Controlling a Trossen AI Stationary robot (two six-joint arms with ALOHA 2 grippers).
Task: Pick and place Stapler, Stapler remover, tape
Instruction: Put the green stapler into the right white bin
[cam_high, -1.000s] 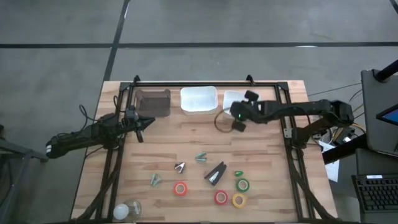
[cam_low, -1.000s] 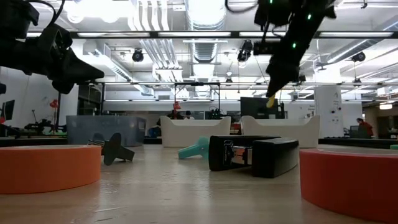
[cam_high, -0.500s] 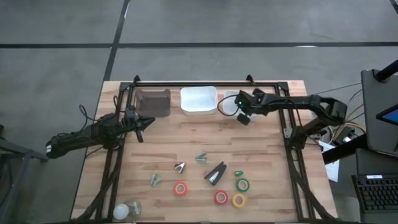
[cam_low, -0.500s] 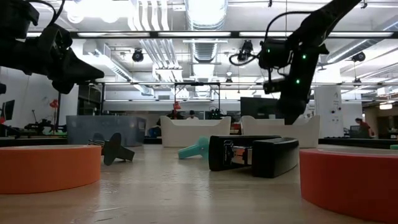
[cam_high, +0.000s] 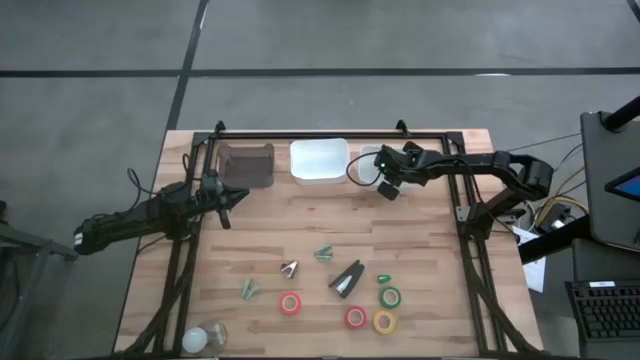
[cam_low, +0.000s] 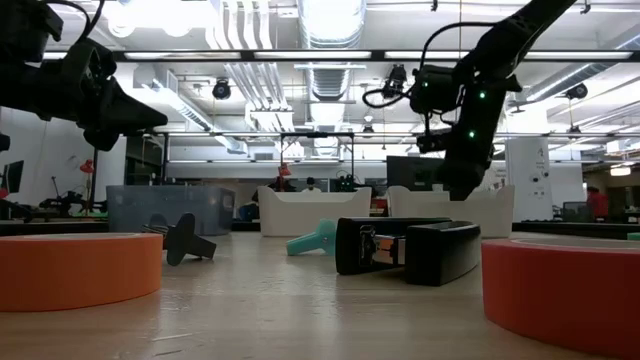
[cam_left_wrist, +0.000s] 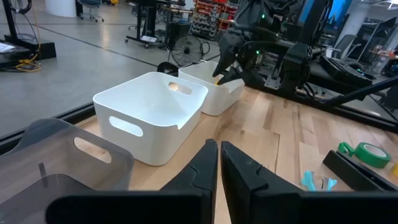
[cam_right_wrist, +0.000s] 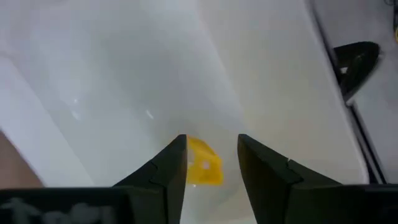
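Black wedge-shaped desk stapler (cam_high: 347, 279) is seen lying on the wooden table (cam_high: 430, 240) toward the near edge, untouched. It is ringed by the coloured tape rolls with pale cores: one red roll (cam_high: 290, 303) on its left, a second red roll (cam_high: 355, 317) just in front, a green roll (cam_high: 389, 297) to its right and a yellow roll (cam_high: 384, 322) beside the second red.

Small claw-shaped staple removers are scattered near the stapler: a dark one (cam_high: 289, 268), a teal one (cam_high: 323, 253) and a pale green one (cam_high: 249, 289). None of them is in contact with the stapler.

A small yellow piece (cam_right_wrist: 203, 163) is seen inside the small white plastic bin (cam_high: 366, 157) at the far side of the table. Its kind cannot be told.

The right gripper (cam_high: 386, 183) is held low over that bin. In the right wrist view its fingers (cam_right_wrist: 168, 168) are parted. The yellow piece lies between them, against one finger and clear of the other, so no grip on it is seen.

A larger white handled bin (cam_high: 320, 160) is set just left of the small one, and a smoky translucent bin (cam_high: 247, 165) left of that.

The left gripper (cam_high: 226, 200) is parked above the table's left edge, fingers drawn almost together, with nothing between them.

A pale rounded object (cam_high: 204, 338) is noted at the near left corner.
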